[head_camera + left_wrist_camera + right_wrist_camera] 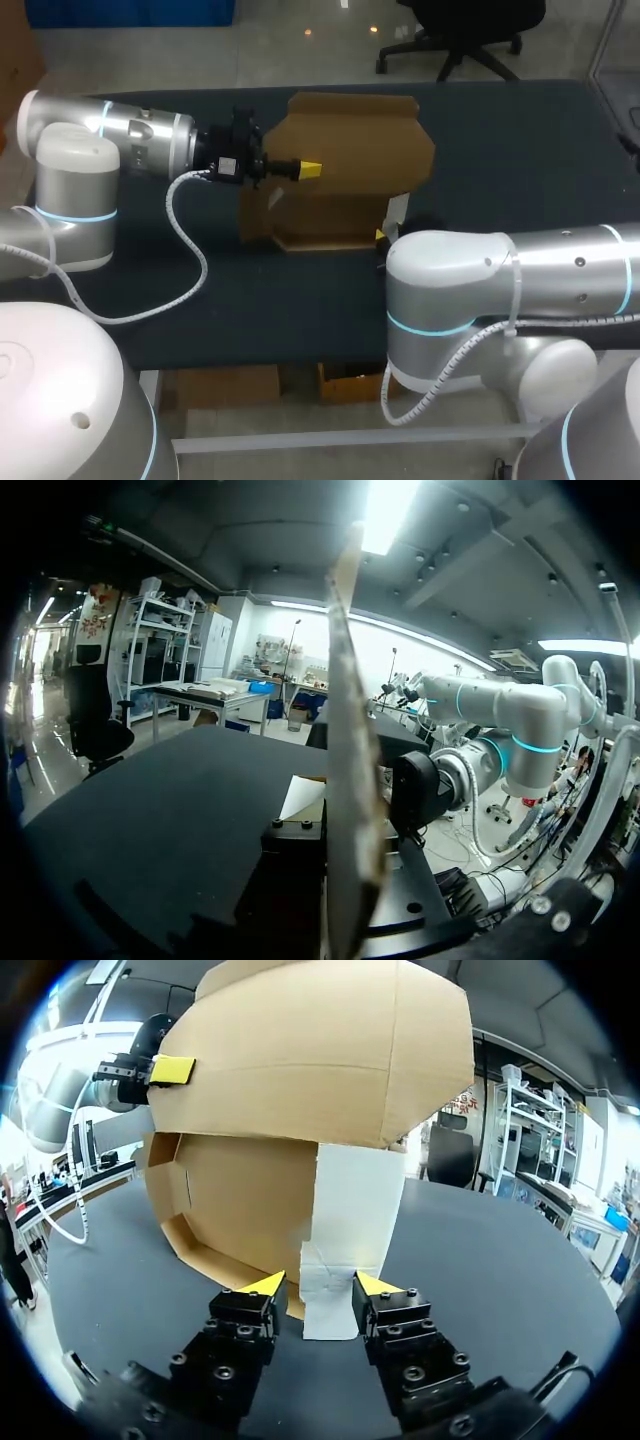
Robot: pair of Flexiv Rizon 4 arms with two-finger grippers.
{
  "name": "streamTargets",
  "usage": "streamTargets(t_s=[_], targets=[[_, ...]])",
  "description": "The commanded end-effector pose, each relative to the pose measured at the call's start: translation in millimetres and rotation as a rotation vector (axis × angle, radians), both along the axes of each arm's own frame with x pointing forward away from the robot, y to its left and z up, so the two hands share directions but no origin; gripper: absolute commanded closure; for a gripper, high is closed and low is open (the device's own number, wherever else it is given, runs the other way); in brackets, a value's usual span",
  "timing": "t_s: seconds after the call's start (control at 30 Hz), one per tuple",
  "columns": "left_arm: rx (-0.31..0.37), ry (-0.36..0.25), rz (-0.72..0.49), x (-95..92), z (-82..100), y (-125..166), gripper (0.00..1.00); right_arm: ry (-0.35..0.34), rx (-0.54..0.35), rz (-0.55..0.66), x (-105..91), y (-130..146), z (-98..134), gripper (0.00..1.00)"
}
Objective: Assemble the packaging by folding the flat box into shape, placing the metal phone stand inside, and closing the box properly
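A brown cardboard box [340,170] stands half-formed at the middle of the dark table [500,150], its large flap raised. My left gripper [305,168] is shut on that flap's left edge; the left wrist view shows the flap [345,730] edge-on, running out from between the fingers. My right gripper [320,1285] is open and low at the box's near right corner. The box's own white-faced side flap stands at its right end, the flap's lower end in the gap between the right fingers. In the head view my right arm's elbow hides most of this gripper. No metal phone stand shows.
My right arm's elbow [450,290] bulks over the table's front edge. The left arm's white cable [190,250] hangs across the front left. Bare dark table lies right of the box [530,180] and in front of it [480,1260].
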State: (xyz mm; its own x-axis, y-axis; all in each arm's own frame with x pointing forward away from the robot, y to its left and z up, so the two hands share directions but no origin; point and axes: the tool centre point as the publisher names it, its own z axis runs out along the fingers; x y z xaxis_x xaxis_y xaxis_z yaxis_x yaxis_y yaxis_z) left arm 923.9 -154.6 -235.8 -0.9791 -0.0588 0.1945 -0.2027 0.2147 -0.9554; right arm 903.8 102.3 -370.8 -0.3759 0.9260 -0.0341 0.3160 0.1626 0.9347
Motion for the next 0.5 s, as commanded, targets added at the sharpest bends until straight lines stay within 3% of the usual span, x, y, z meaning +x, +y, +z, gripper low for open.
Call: streamTargets(t_s=[0.03, 0.5], targets=[[-0.002, -0.002, 0.001, -0.7, -2.3, -1, 1.00, -0.014, -0.014, -0.052, -1.6, 8, -1, 0.59], [-0.002, -0.002, 0.001, -0.7, -2.3, -1, 1.00, -0.013, -0.015, -0.059, -23.7, -1, -3, 0.56]])
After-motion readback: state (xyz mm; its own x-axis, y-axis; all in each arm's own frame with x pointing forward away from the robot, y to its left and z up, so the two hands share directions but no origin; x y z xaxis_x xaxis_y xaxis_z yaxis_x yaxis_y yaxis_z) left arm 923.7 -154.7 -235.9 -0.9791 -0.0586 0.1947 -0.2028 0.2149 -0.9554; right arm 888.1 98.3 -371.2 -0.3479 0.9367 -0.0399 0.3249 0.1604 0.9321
